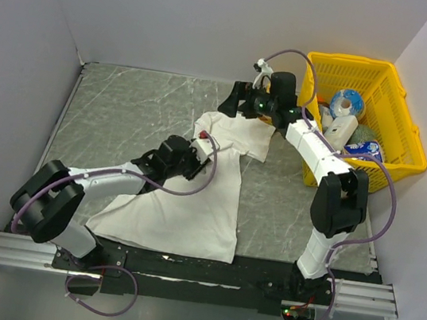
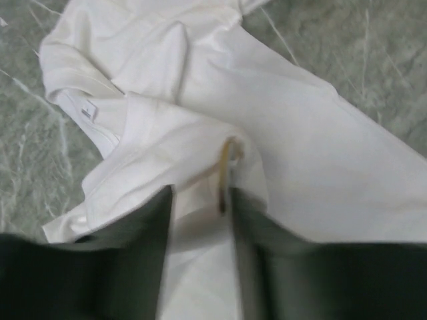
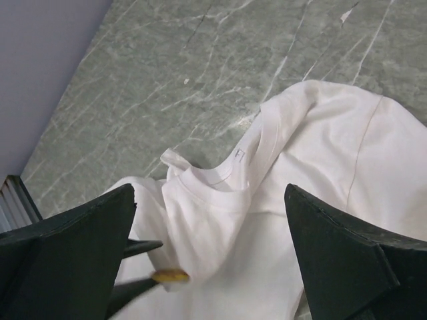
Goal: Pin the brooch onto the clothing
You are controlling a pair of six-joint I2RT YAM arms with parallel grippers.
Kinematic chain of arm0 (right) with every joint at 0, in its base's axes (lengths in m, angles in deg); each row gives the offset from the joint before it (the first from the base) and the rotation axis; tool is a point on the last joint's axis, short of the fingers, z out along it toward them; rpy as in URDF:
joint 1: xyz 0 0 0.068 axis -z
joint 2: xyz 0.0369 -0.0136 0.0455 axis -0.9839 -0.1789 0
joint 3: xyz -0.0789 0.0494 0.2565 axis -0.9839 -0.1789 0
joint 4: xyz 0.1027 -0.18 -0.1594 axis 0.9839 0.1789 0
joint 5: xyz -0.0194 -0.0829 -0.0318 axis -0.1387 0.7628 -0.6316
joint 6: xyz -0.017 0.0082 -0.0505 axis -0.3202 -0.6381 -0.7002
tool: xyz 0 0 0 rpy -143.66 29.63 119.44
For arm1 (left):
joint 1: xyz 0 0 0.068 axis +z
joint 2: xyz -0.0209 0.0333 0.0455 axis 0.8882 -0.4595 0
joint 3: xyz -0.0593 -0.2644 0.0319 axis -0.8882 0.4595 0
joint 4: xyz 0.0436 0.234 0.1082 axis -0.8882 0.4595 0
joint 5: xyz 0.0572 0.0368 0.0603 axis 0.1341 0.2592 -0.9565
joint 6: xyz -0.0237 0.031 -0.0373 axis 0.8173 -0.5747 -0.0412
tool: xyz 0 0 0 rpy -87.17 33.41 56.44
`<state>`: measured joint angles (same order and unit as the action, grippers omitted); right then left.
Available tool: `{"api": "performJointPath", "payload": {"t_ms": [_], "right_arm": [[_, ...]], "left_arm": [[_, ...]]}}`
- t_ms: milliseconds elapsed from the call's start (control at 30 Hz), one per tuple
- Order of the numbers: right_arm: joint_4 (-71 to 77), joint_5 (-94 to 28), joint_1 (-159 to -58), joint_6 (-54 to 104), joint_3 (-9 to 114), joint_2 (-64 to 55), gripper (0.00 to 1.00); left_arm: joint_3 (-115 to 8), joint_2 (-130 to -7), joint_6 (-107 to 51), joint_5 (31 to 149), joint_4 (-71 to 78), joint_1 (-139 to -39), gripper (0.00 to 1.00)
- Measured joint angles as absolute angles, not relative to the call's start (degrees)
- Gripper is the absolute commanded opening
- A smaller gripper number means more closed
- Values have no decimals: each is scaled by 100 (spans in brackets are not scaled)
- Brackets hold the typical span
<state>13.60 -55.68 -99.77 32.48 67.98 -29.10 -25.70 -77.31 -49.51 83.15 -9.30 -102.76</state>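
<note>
Left gripper (image 2: 200, 200) narrowly parted at brooch (image 2: 227, 175), on a raised fold of clothing (image 2: 320, 147)

1. left gripper: two dark fingers (image 2: 127, 267) fill the near edge of its wrist view. The jaws stand a narrow gap apart, gripping nothing that can be made out
2. brooch: thin golden-brown curve, standing on edge just ahead of the fingertips. It lies against the inner face of one finger and clear of the other, at the crest of the fold. Whether its pin passes through the cloth cannot be told
3. clothing: white T-shirt, rumpled, spread on the grey marbled table (image 1: 125, 106). Its round collar (image 3: 213, 190) and neck label (image 3: 239, 155) lie ahead of the right gripper (image 3: 210, 200)
4. right gripper: jaws at their widest, holding nothing, poised over the neck end, with the cloth beneath it unheld
5. yellow basket (image 1: 371, 71): beyond the right gripper on its outer side, not involved

Hazards, as judged:
- If unfastened, the brooch could cling to the finger it touches and lift off with the hand
- With nothing bracing it, the loose fold could drag along
- The doubled fold risks two layers being pinned together
</note>
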Motion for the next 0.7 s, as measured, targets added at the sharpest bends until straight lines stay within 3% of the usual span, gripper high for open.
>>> {"api": "performJointPath", "payload": {"t_ms": [33,67,300,567,700], "right_arm": [[1438,-5544,-9977,3276,6853,-2912,100],[1543,-5522,-9977,3318,6901,-2912,100],[2273,-5459,-9975,3401,7301,-3137,100],[3744,-5284,-9962,3425,8826,-3661,100],[4170,-5281,-9922,3473,9574,-3847,100]], "left_arm": [[-2570,-7742,-4979,8256,-856,-10359,63],[-2572,-7744,-4986,8195,-781,-10429,95],[-3038,-7727,-4756,8037,-283,-10399,96],[-6782,-8656,-3132,8925,1465,-9201,96],[-7162,-8665,-2297,9607,1938,-8359,96]]}}
